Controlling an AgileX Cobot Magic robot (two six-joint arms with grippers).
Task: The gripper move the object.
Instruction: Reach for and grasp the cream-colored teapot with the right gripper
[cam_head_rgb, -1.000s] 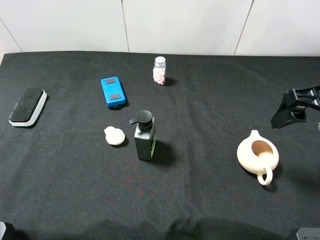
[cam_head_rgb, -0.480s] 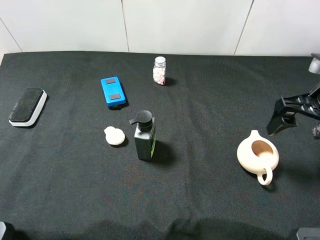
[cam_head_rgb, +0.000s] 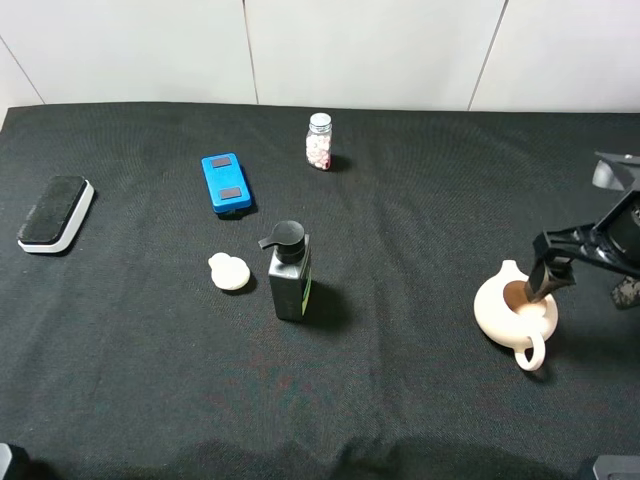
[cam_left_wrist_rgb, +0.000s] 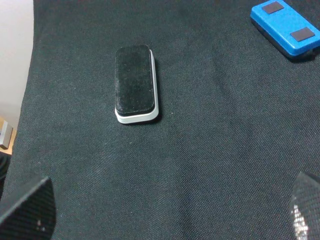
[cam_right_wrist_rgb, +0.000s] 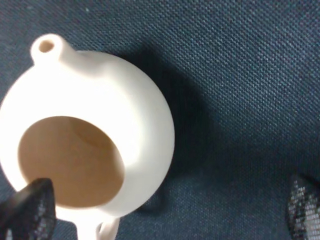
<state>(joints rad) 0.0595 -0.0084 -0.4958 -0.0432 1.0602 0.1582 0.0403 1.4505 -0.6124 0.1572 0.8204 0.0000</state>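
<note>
Exterior high view, table stock on a black cloth (cam_head_rgb: 420, 200):

- Object (cam_head_rgb: 497, 312): cream-beige round pot, upright, on the right side of the table toward the near edge. Small spout turned far-left, loop handle turned near-right, brownish inside showing through the open mouth. Stands well apart from all other items.
- Right gripper (cam_head_rgb: 580, 295): black, reaching in from the right edge, directly at the object. Jaws spread wide. One dark finger (cam_head_rgb: 541, 278) sits at the pot's mouth, the other lies to the right of the pot, so the pot's right wall is between them. Nothing clamped.
- Dark pump bottle (cam_head_rgb: 289, 272): upright, centre of the table.
- Small cream disc (cam_head_rgb: 230, 271): just left of the pump bottle, not touching it.
- Blue box (cam_head_rgb: 226, 184): flat, farther back and left of the bottle.
- Small clear jar (cam_head_rgb: 319, 141): upright, white cap, pinkish contents, far centre.
- Board eraser (cam_head_rgb: 57, 213): black pad on white base, far left.

Right wrist view: the object (cam_right_wrist_rgb: 125, 95) fills much of the frame; right gripper (cam_right_wrist_rgb: 165, 212) has one fingertip over the brown opening and one over bare cloth, wide apart.

Left wrist view: left gripper (cam_left_wrist_rgb: 167, 210) with fingertips at opposite edges, spread wide, empty, above cloth near the board eraser (cam_left_wrist_rgb: 135, 82); blue box (cam_left_wrist_rgb: 286, 26) in a corner.
</note>
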